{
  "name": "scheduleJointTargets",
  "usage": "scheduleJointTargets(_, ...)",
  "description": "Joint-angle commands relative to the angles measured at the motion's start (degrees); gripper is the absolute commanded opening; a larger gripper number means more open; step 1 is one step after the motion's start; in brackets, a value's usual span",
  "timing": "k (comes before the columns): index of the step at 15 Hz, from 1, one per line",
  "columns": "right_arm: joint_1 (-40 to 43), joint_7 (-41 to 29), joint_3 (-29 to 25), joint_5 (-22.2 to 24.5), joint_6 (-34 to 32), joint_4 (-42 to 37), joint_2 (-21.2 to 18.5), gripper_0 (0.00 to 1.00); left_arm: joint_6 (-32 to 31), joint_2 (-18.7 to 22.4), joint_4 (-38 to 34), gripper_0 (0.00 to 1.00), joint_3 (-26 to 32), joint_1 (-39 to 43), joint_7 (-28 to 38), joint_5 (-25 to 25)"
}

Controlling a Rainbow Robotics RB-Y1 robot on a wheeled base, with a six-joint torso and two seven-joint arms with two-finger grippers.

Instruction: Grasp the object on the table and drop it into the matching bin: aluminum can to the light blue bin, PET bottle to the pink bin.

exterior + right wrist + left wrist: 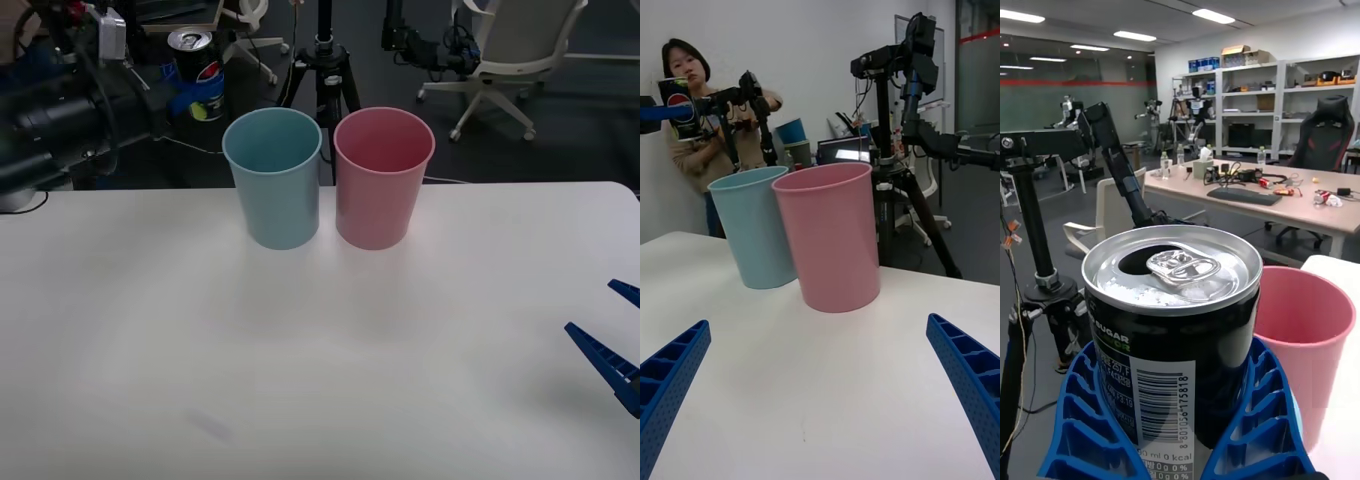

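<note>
The left gripper [1180, 420] pinches the small dark blue aluminium can with silver top [196, 68] between its blue ribbed fingers [1259, 420], raised behind the pale teal-blue plastic bin [274, 180] (upright); the right gripper [820, 390] rests spread over the white table [320, 350].

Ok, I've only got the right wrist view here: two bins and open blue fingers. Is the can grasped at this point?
Observer: Yes. The left wrist view shows the left gripper shut on the aluminum can, which stands upright between its fingers.
Operator: Where is it relative to the bins?
Observer: In the front view it is held higher than the rim of the light blue bin and off to that bin's left, not over its opening.
Operator: And the right arm?
Observer: The right gripper is open, high over the table near its right edge, well away from the pink bin.
</note>
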Motion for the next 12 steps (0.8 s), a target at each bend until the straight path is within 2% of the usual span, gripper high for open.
scheduleJointTargets(1,0.00,0.00,0.00,0.00,0.00,0.00,0.00,1.00,-0.10,-5.07,5.42,0.00,-0.38,-3.98,-0.34,-3.61)
scheduleJointTargets(5,0.00,0.00,0.00,0.00,0.00,0.00,0.00,1.00,0.16,-9.11,7.00,0.00,-0.38,-5.29,-0.51,-6.42)
scheduleJointTargets(12,0.00,0.00,0.00,0.00,0.00,0.00,0.00,1.00,3.15,-13.77,7.00,0.00,-0.30,-5.47,-0.51,-13.01)
